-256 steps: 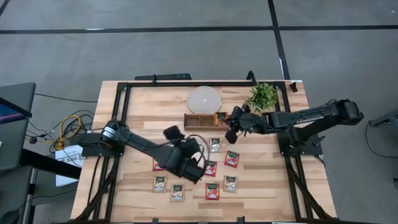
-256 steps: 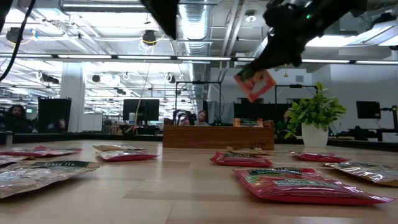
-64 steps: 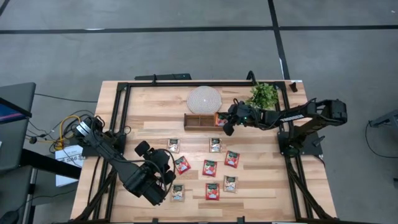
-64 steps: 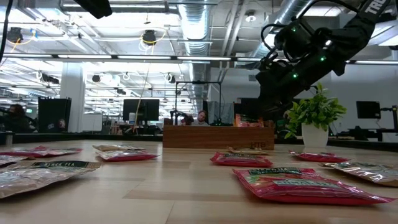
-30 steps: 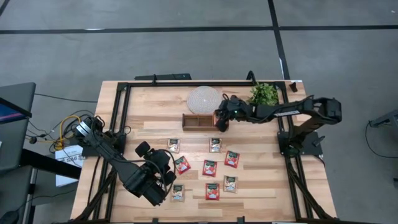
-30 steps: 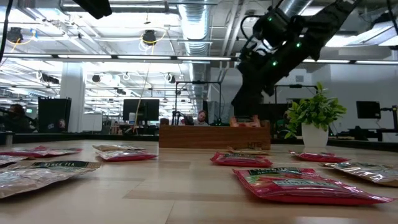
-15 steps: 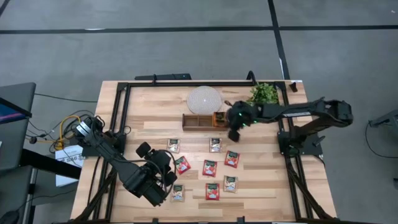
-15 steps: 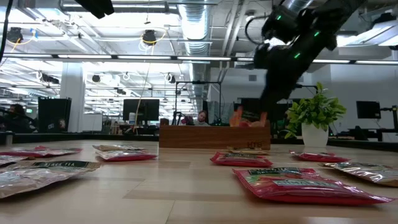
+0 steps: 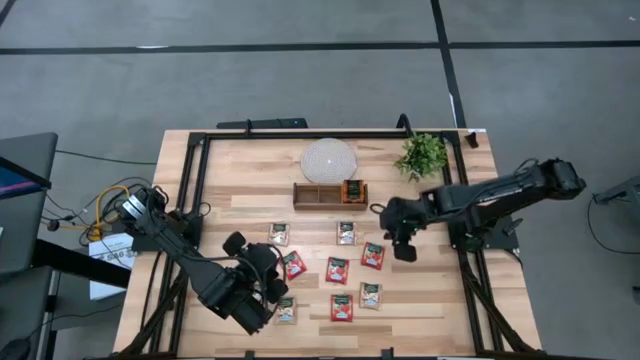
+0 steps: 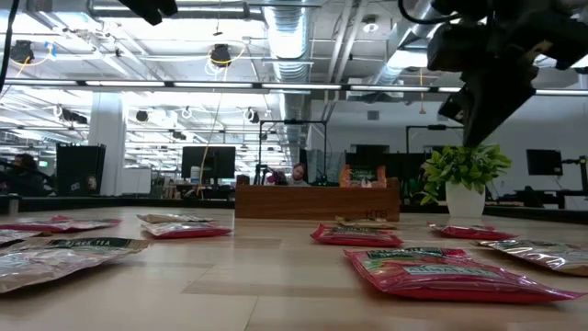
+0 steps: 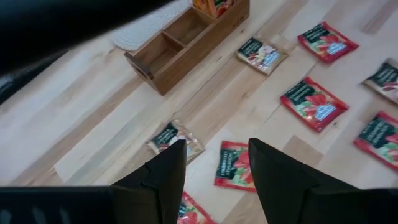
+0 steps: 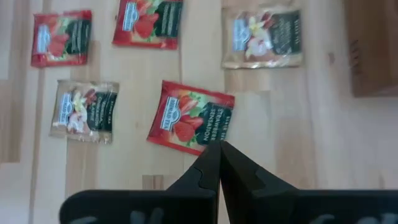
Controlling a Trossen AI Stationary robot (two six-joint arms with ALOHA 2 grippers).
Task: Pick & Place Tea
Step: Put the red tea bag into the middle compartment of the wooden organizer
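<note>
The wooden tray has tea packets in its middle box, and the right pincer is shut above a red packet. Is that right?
Not quite. The tea packets sit in the end compartment of the wooden tray, the one nearest the plant; the middle compartment is bare, as the high view shows. The rest holds: the right pincer is shut above a red packet.

Two matte-black jointed arms, left arm [image 9: 200,275] and right arm [image 9: 490,195], blocky housings, each ending in two tapered dark fingers [image 11: 165,171] with notched inner edges.
</note>
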